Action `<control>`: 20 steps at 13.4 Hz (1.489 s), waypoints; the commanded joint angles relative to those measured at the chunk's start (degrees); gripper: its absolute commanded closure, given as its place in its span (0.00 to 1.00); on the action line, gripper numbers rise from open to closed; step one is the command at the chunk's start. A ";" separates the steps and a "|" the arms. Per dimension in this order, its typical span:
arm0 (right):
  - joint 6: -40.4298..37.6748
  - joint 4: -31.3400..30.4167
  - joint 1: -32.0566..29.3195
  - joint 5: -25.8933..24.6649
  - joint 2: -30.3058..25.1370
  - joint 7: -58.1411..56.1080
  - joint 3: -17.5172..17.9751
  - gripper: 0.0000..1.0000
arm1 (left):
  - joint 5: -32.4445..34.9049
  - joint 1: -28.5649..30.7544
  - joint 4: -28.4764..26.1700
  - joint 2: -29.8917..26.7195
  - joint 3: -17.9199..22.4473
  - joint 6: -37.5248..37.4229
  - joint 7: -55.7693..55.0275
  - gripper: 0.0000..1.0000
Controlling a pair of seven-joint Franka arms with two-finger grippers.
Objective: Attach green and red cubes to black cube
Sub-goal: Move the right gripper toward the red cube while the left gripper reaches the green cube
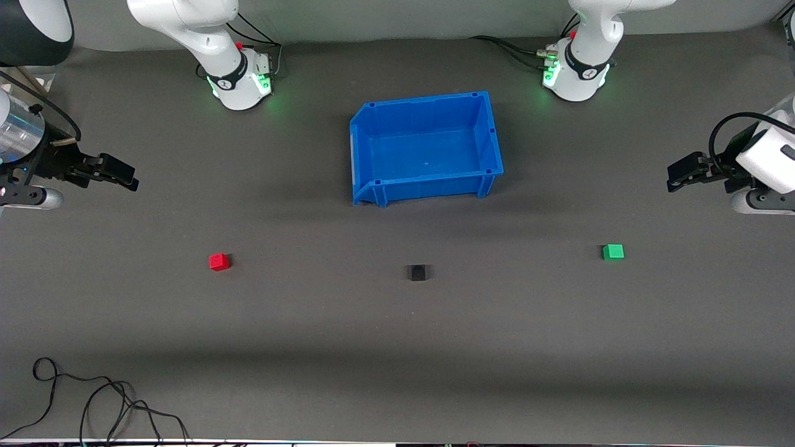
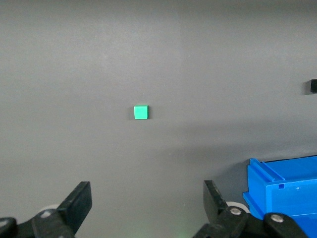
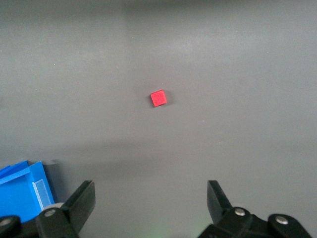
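Two claws stand wide open and hold nothing, and your three cubes lie apart on the mat.

Your left gripper (image 2: 143, 206) hangs over the left arm's end of the table with its fingers (image 2: 79, 201) spread; the green cube (image 1: 613, 251) sits on the mat nearer the front camera, with bare mat around it. Your right gripper (image 3: 151, 203) hangs over the right arm's end, fingers (image 3: 85, 198) likewise parted, and the red cube (image 1: 219, 261) rests nearer the front camera, slightly turned. Between the two, well apart from each, you have the black cube (image 1: 417, 272). The blue bin (image 1: 372, 133) stands farther from the front camera than the black cube, between the two bases, and nothing lies between any cube and another. A loose black cable (image 1: 99, 403) curls at the table edge nearest the front camera, toward the right arm's end.
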 commanded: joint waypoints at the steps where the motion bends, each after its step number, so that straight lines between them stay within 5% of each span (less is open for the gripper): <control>1: 0.68 -0.11 0.84 -0.76 -0.06 1.10 -0.45 0.00 | 0.83 0.04 0.84 0.25 -0.09 -0.76 0.16 0.00; 8: 0.77 0.15 1.02 -0.76 0.29 1.18 -0.36 0.00 | 0.04 0.22 1.71 0.25 -0.09 -0.94 -3.43 0.00; 14: 0.85 1.38 -0.56 -0.41 1.96 -0.30 -1.15 0.00 | -2.23 2.58 2.68 2.45 -0.09 0.38 -43.65 0.00; 16: 2.43 1.12 -0.30 -0.32 4.15 -4.60 -1.42 0.00 | -8.11 6.26 2.51 2.88 0.00 1.43 -53.41 0.00; 20: 8.05 -1.08 -0.21 -0.32 10.73 -5.14 -1.33 0.00 | -9.71 7.51 2.07 5.25 0.00 1.35 -70.21 0.00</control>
